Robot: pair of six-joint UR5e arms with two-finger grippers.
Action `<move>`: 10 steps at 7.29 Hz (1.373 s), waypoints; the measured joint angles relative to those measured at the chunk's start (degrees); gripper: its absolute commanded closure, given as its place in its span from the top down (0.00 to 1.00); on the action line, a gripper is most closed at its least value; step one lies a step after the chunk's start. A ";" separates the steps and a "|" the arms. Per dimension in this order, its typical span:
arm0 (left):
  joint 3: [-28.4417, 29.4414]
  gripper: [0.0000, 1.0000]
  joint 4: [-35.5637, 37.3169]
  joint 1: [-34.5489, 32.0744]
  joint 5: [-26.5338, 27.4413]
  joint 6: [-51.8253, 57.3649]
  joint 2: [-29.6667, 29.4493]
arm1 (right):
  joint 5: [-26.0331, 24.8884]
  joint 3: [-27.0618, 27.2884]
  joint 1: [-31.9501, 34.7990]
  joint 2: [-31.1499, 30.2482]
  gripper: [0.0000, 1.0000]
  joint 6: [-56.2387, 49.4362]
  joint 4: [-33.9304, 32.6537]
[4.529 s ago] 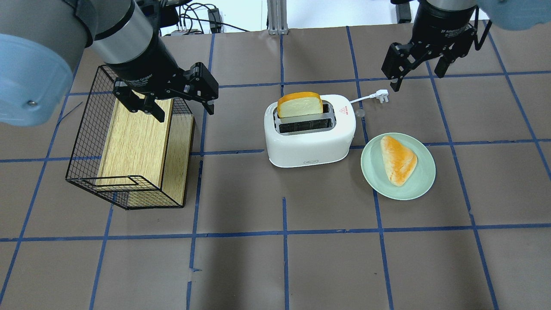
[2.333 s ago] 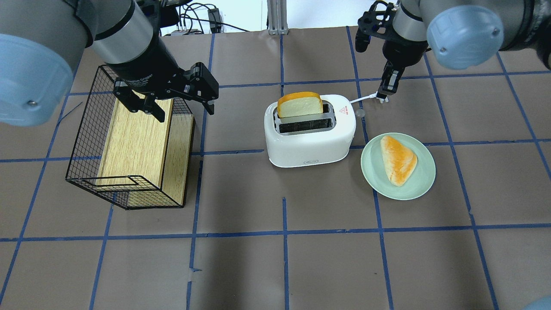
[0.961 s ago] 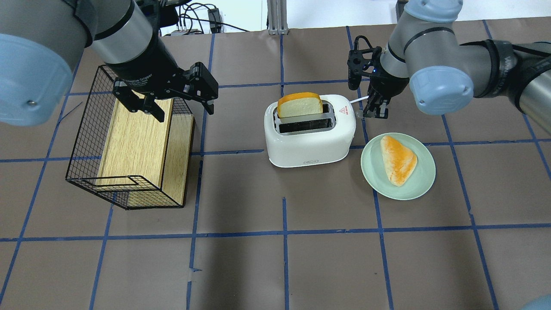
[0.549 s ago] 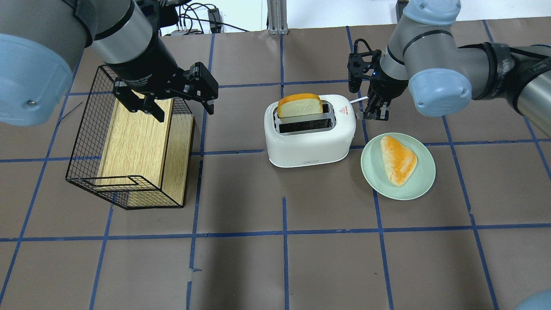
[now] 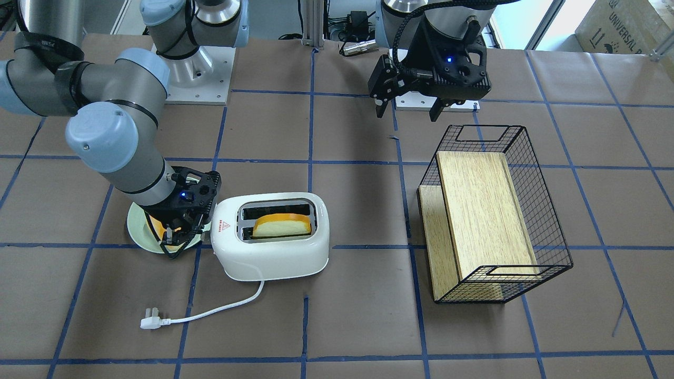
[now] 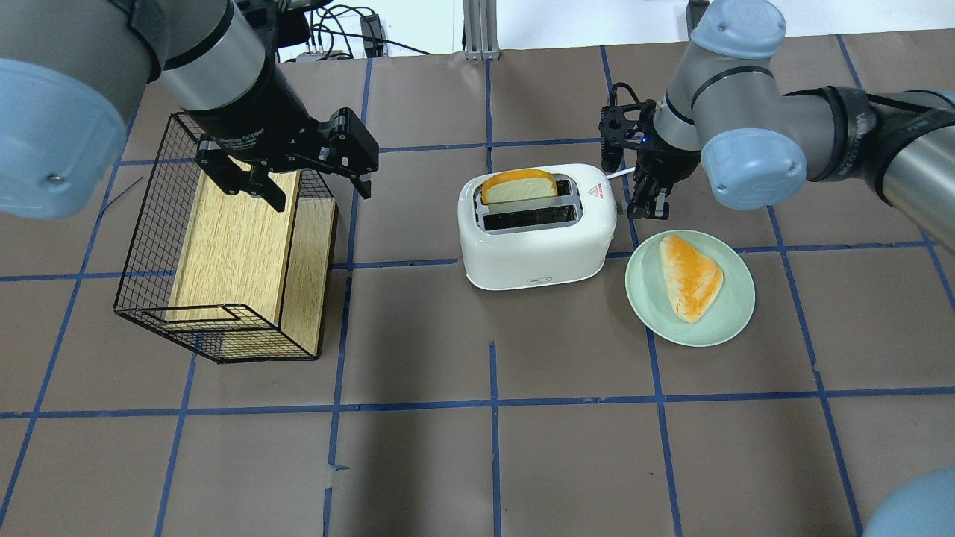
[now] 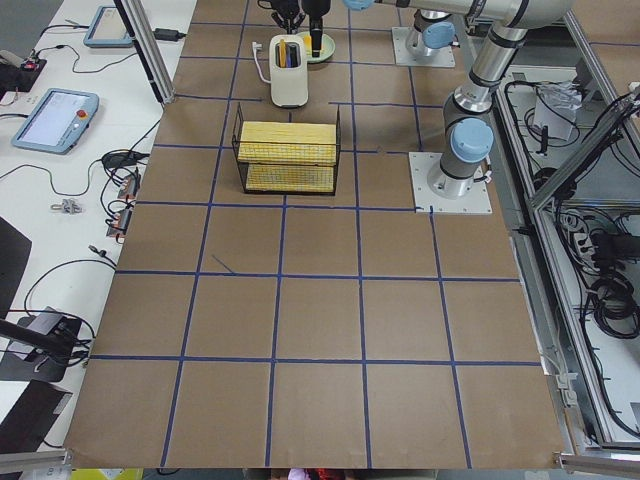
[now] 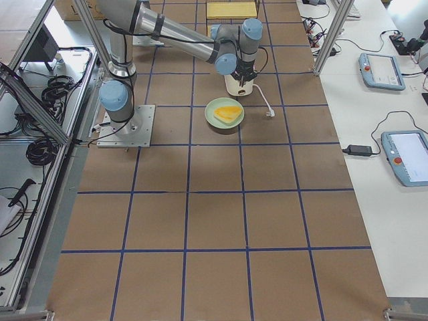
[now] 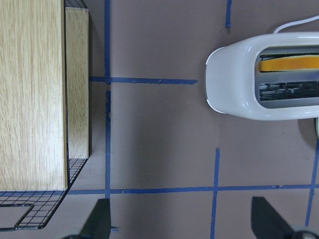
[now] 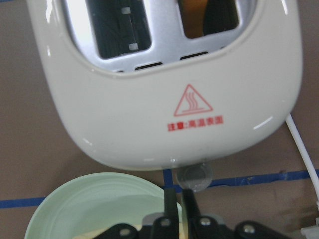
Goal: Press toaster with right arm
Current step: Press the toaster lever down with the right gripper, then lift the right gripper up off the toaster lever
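The white toaster [image 6: 537,239] stands mid-table with a slice of bread [image 6: 520,186] sunk low in its far slot. It also shows in the front view [image 5: 274,252] and the right wrist view [image 10: 164,109], red triangle mark toward the gripper. My right gripper [image 6: 643,211] is shut, its tips side by side at the toaster's right end. In the right wrist view the gripper [image 10: 175,209] sits right against the small round knob [image 10: 195,177]. My left gripper [image 6: 310,183] is open and empty, hovering over the wire basket.
A black wire basket [image 6: 142,246] with a wooden board lies at the left. A green plate [image 6: 716,332] with a piece of bread [image 6: 690,276] sits right of the toaster, just below my right gripper. The white cord and plug [image 5: 150,322] trail behind the toaster.
My right gripper swung in from the far right, closed, and came down at the toaster's right end. In the last half second it dropped further and the bread slice sank lower. The left arm stayed still.
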 measured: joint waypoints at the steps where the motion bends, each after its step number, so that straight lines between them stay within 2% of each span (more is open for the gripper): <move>1: 0.00 1.00 0.00 0.00 0.00 0.00 0.00 | 0.05 0.03 0.01 0.72 0.18 0.00 -0.81; 6: 0.00 1.00 0.00 0.00 -0.06 0.00 0.00 | 0.08 2.74 -0.02 2.64 0.17 0.03 -7.29; 8: 0.00 1.00 0.00 -0.03 -0.03 0.00 0.00 | -0.09 2.57 -0.18 1.53 0.20 0.03 -7.51; 9: 0.00 1.00 0.00 -0.02 -0.03 0.00 0.01 | -0.16 2.03 -0.32 -0.52 0.30 0.19 -5.14; 10: 0.00 1.00 0.00 0.01 -0.04 0.00 0.01 | -0.19 -0.11 -0.57 -3.35 0.48 0.49 0.40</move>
